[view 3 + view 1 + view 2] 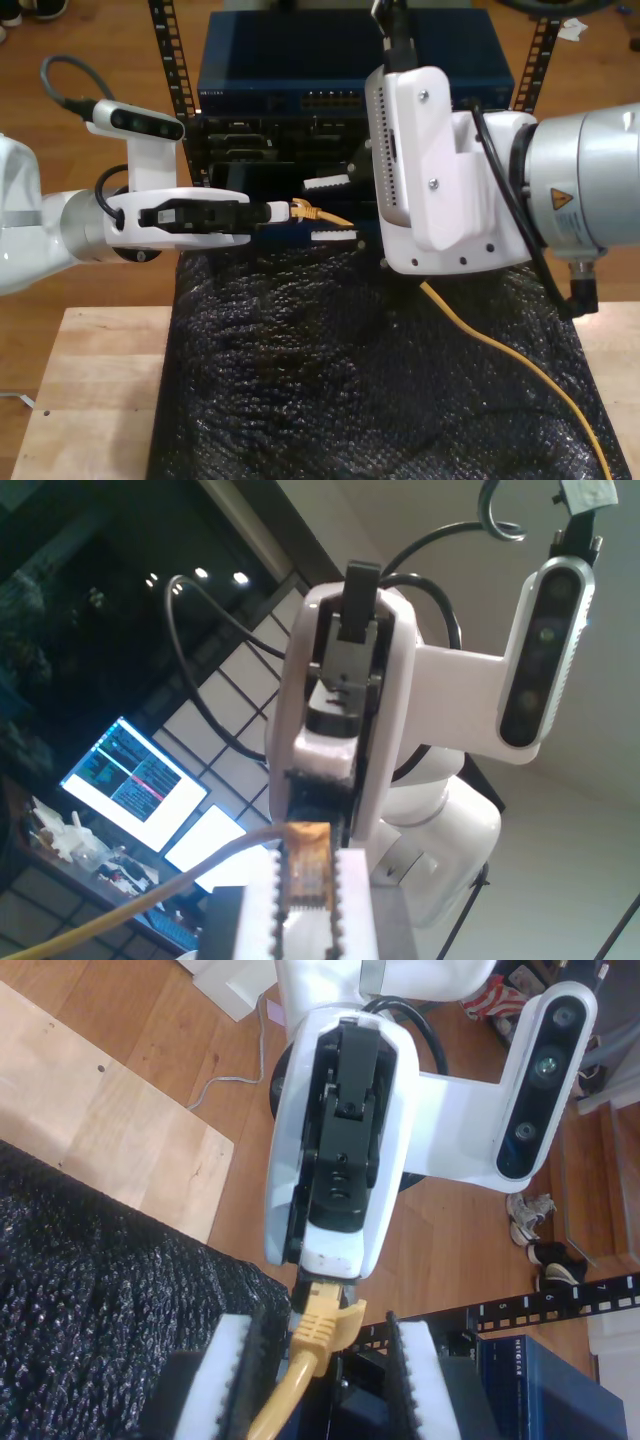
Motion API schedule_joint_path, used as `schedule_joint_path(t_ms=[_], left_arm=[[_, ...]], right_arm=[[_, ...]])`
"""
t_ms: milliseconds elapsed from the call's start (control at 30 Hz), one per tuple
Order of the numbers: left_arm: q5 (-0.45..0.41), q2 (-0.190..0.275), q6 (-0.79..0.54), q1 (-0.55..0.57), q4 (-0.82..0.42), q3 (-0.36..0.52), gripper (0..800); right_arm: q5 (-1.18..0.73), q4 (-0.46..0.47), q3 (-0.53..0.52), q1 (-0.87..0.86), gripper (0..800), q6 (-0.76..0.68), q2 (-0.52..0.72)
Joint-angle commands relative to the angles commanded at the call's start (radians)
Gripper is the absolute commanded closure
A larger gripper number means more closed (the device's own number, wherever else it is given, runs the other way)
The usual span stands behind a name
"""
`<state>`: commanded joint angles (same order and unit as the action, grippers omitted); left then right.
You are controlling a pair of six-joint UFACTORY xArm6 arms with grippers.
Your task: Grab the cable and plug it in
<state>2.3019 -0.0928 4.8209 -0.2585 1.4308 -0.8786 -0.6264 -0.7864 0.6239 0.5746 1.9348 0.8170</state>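
The yellow-orange cable trails across the black mat from the exterior view's lower right up to its plug end. My first gripper, on the arm at the exterior view's left, is shut on that plug. In the first wrist view its white serrated fingers pinch the clear plug. My second gripper, on the big arm at the exterior view's right, is open with one finger above the cable and one below. In the second wrist view the yellow boot sits between its spread pads.
Close behind both grippers stands a rack with a blue network switch, black equipment and perforated rails. A black textured mat covers the wooden table. Wooden floor lies beyond the rack.
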Motion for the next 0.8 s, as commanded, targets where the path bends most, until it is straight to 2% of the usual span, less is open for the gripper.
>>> schedule_joint_path(t_ms=[700,800], left_arm=[[0.029,-0.003,-0.003,0.003,0.003,0.002,771],[0.031,-0.003,-0.003,0.005,0.003,0.003,771]], right_arm=[[0.0,-0.002,0.0,0.014,516,-0.002,0.003],[0.0,-0.003,0.0,0.014,545,-0.002,0.003]])
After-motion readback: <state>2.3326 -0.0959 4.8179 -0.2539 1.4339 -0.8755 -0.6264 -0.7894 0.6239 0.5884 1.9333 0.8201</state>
